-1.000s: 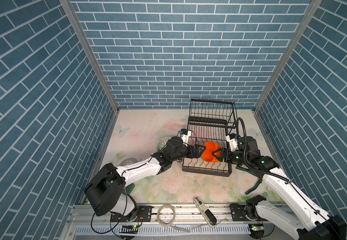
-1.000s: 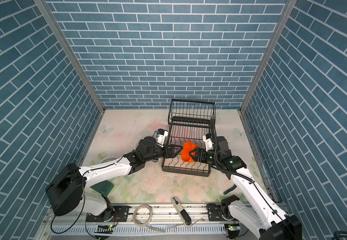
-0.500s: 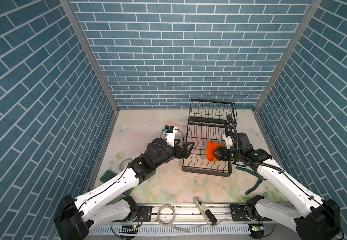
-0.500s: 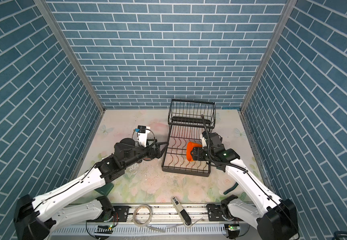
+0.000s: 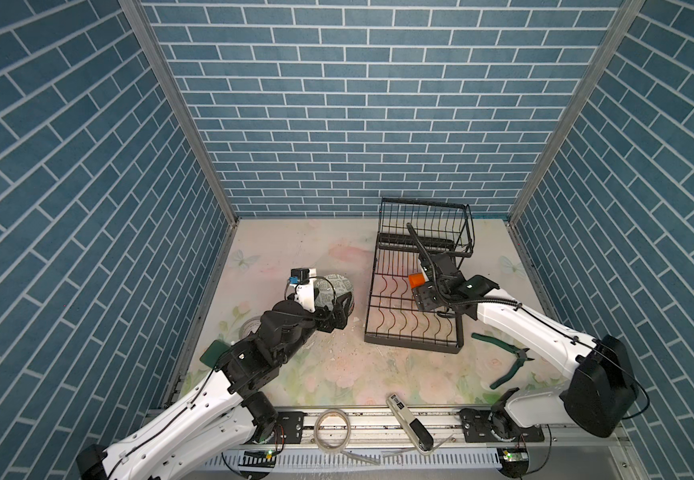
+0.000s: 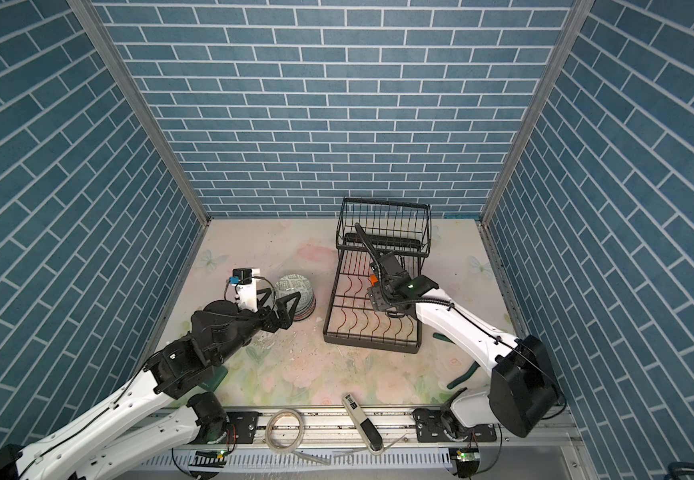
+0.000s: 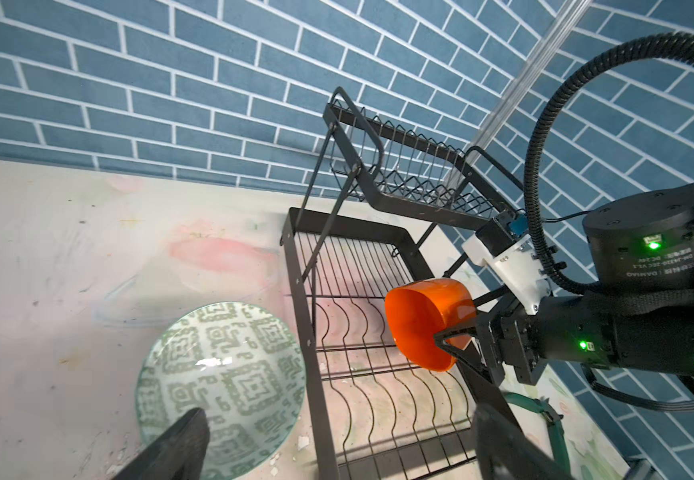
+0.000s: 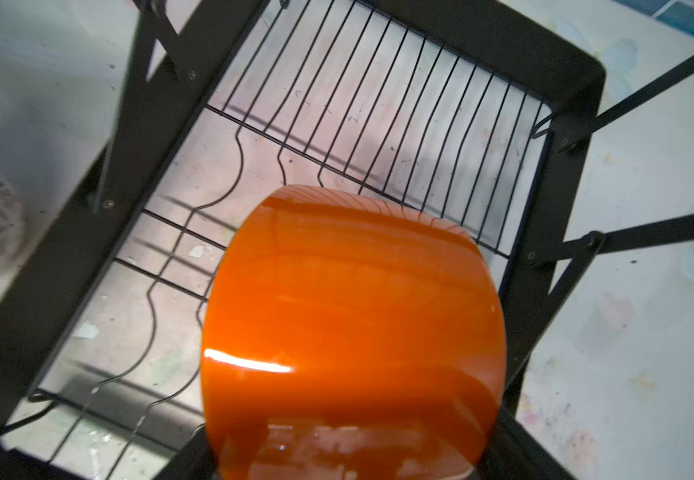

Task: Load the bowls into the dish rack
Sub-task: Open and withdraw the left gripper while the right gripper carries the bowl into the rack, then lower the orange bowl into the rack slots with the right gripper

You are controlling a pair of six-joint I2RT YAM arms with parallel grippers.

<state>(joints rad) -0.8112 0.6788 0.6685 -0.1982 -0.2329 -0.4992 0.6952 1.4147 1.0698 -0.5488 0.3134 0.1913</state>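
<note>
The left arm has pulled back leftward, away from the dish rack (image 5: 412, 341), and the left gripper (image 6: 283, 297) now sits at the stack of bowls (image 6: 293, 286). The right arm has carried the orange bowl (image 5: 416, 279) farther into the rack.

The worktop (image 5: 295, 249) has a pale floral surface. The dish rack stands on its right half in both top views. Its raised upper basket is at the far end and the curved slot wires of the lower tier run toward the near edge.

The stack of bowls stands on the worktop just left of the rack, apart from it, and its top bowl is pale green and patterned. The left gripper is wide open with nothing between its fingers. One finger is over the near rim of the top bowl in the left wrist view, and it is not clear whether it touches.

The right gripper (image 7: 451, 345) grips the orange bowl around its outside. The bowl is tipped on its side with the opening facing left. It is over the lower tier, just near of the upper basket, and I cannot tell whether it touches the wires.

Green-handled pliers (image 5: 507, 361) lie on the worktop right of the rack.
</note>
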